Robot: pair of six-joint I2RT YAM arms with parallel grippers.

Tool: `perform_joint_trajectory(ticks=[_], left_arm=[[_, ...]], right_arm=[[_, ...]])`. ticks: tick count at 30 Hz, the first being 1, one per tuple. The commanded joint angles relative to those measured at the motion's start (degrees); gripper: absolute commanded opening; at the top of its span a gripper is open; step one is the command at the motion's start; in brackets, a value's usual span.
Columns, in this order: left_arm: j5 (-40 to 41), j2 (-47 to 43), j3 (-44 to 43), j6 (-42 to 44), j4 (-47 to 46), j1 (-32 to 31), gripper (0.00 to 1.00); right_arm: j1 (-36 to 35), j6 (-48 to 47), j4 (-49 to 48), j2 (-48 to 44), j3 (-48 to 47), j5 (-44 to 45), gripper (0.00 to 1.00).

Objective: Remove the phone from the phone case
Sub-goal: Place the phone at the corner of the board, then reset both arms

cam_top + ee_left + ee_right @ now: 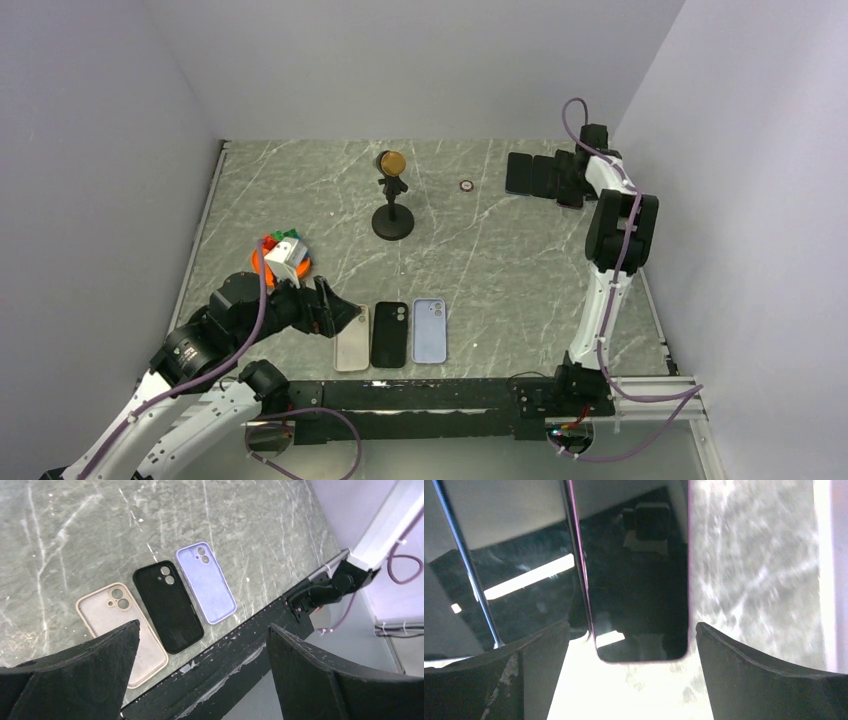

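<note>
Three cases (pixel 389 334) lie empty on the near side of the black stand (pixel 392 210), and the phones (pixel 545 177) sit in a row to its far right. The right claw (pixel 631 630) hangs wide over one dark phone (pixel 639 580), gripping nothing. The left claw (pixel 203 627) gapes above the cases. The extraction looks done, so the next move is probably to lift clear without nudging the row.

On the table (pixel 300 180), by the near edge, the left phone case (pixel 352 338), the middle phone case (pixel 389 334) and the right phone case (pixel 429 330) lie side by side. Phones (pixel 545 178) lie in a row in the far right corner. A stand (pixel 392 205) sits far back in the middle, with a little round thing (pixel 466 185) to its right. Blocks (pixel 285 248) sit on a plate (pixel 258 262) at the left.
</note>
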State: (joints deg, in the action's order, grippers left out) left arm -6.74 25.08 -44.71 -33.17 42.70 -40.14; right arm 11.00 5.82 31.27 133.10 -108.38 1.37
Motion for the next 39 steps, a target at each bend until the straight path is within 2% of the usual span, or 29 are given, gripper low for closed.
perform_joint_trajectory(ticks=[1, 4, 8, 14, 19, 25, 28, 35, 39], left_arm=[[6.5, -0.7, -1.7, -1.8, 0.1, 0.1, 0.99], [11.2, -1.6, -1.4, -2.3, 0.1, 0.1, 0.99], [15.4, -3.1, -0.5, -1.8, -1.2, 0.2, 0.99], [19.5, -6.1, 1.1, -2.0, -2.8, 0.2, 0.99], [22.8, -9.8, 3.8, -2.1, -5.8, 0.2, 1.00], [26.7, -13.5, 5.8, -4.0, -7.1, 0.2, 0.99], [28.5, -15.6, 6.5, -4.3, -6.9, 0.2, 0.99], [31.2, -18.0, 6.6, -3.2, -7.7, 0.2, 0.99], [31.3, -16.8, 6.1, -3.1, -7.7, 0.2, 0.99]], right_arm=[[-2.2, 3.9, 3.4, -11.6, 6.3, 17.5, 1.00], [-6.3, 7.6, 1.2, -22.0, 16.7, 23.0, 1.00], [-13.2, 12.6, -0.3, -37.7, 31.3, 23.9, 1.00], [-22.7, 16.5, -4.9, -63.1, 53.1, 15.6, 1.00], [-23.4, 19.6, -4.1, -83.7, 63.8, 8.6, 1.00], [-23.6, 22.9, 0.0, -105.3, 69.3, 4.8, 1.00], [-23.6, 24.9, 0.6, -112.3, 69.4, 0.9, 1.00], [-23.5, 26.8, 1.2, -121.7, 69.6, 0.0, 1.00], [-23.5, 28.1, 4.1, -121.4, 68.2, 2.9, 1.00]])
